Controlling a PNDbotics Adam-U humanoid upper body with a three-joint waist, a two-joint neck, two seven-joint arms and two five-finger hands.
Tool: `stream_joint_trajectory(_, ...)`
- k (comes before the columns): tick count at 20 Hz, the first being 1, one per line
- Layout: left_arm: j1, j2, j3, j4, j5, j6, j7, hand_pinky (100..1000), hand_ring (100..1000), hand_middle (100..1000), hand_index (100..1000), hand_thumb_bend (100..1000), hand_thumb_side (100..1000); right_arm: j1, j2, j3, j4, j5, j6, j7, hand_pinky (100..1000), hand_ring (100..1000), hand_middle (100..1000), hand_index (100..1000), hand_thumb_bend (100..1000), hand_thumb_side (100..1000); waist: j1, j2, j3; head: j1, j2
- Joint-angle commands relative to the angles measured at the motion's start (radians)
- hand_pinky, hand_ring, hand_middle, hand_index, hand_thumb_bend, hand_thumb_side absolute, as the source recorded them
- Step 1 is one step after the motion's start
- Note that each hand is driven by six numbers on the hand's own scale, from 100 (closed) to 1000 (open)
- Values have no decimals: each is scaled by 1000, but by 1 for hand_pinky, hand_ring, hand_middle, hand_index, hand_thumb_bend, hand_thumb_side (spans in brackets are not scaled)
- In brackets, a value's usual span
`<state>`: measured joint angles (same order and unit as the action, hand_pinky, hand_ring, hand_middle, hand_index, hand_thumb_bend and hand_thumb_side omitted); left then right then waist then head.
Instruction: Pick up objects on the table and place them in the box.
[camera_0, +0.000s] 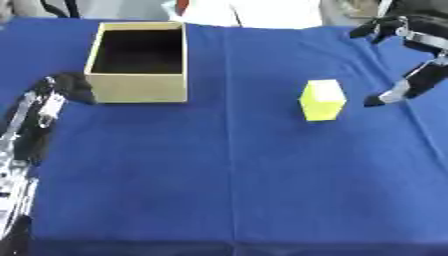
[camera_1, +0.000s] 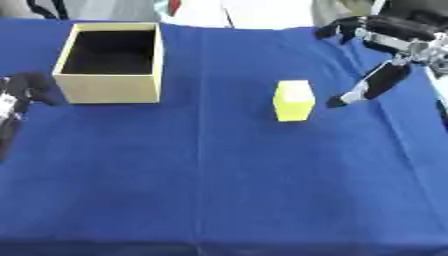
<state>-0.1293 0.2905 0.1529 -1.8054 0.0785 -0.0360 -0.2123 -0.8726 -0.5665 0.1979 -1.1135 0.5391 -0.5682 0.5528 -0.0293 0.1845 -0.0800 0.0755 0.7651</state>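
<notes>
A yellow-green block (camera_0: 322, 100) stands upright on the blue cloth, right of centre. An open cardboard box (camera_0: 140, 62) sits at the back left; its inside looks dark and I see nothing in it. My right hand (camera_1: 378, 55) hovers just right of the block, not touching it, fingers spread wide with one long finger pointing down toward the cloth. My left hand (camera_0: 68, 85) rests at the left edge beside the box's front left corner, its fingers curled and holding nothing.
The blue cloth (camera_0: 227, 175) covers the whole table, with a crease running down the middle. White and grey things lie beyond the far edge. My left arm (camera_0: 22, 150) stretches along the left edge.
</notes>
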Motion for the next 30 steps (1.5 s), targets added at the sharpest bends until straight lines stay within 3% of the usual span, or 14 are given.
stream_joint_trajectory(1, -4, 22, 6, -13, 1, 0, -3, 1000, 590, 625, 774, 280, 708, -31, -8, -3, 24, 36, -15, 9, 787, 916, 874, 970, 699, 360, 1, -18, -1, -5, 5)
stream_joint_trajectory(13, -3, 20, 4, -11, 1, 1, -7, 1000, 587, 624, 774, 279, 710, -79, 69, -13, 156, 176, -40, -13, 785, 916, 881, 973, 706, 402, 0, -21, 3, -12, 5)
stream_joint_trajectory(30, -2, 17, 2, -9, 5, -1, -9, 1000, 586, 625, 774, 278, 708, -108, 183, -83, 344, 351, -13, -87, 779, 906, 862, 957, 655, 427, 9, -28, 11, -20, 5)
